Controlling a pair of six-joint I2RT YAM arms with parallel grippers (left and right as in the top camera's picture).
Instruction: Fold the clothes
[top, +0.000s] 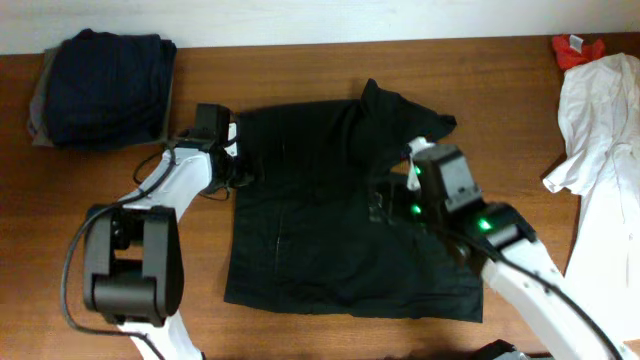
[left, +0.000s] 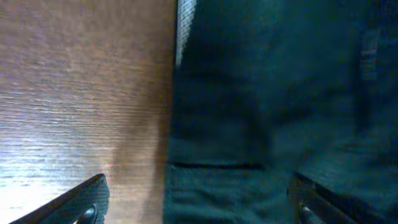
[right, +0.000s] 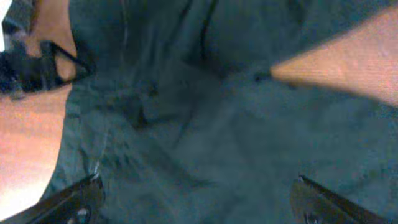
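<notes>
Black garment lies spread on the table, not yet folded — navy pile looks done, white piece waits — with left gripper and right gripper both gaping wide, empty.

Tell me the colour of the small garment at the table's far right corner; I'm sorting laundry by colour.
The small garment is red, clearest in the overhead view.
</notes>
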